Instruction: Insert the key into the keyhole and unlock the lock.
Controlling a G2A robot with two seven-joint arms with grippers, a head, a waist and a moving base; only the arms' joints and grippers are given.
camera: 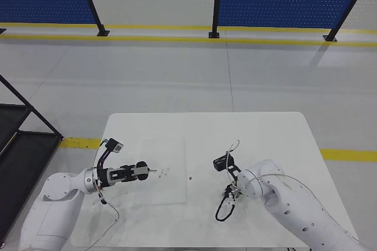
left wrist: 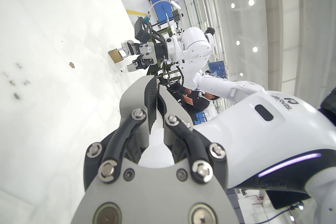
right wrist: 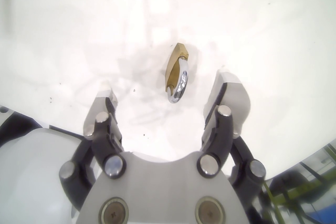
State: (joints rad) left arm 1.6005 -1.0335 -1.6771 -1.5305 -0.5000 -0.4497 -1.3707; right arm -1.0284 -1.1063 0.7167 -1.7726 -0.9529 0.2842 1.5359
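Note:
A brass padlock (right wrist: 177, 70) with a chrome shackle stands on edge on the white table (right wrist: 236, 12). My right gripper (right wrist: 166, 83) is open, with one finger on each side of the padlock and not touching it. The left wrist view shows the same padlock (left wrist: 116, 55) between the right gripper's (left wrist: 125, 57) spread fingers. My left gripper (left wrist: 157, 86) is shut and held level over the table's left part. In the top view a thin silvery key (camera: 152, 170) sticks out of the left gripper (camera: 143, 170) and points toward the right gripper (camera: 229, 193).
A small brown speck (camera: 189, 180) lies on the table between the two arms. A faint clear sheet (camera: 160, 169) covers the table's middle left. A black rack (camera: 12, 144) stands on the floor left of the table.

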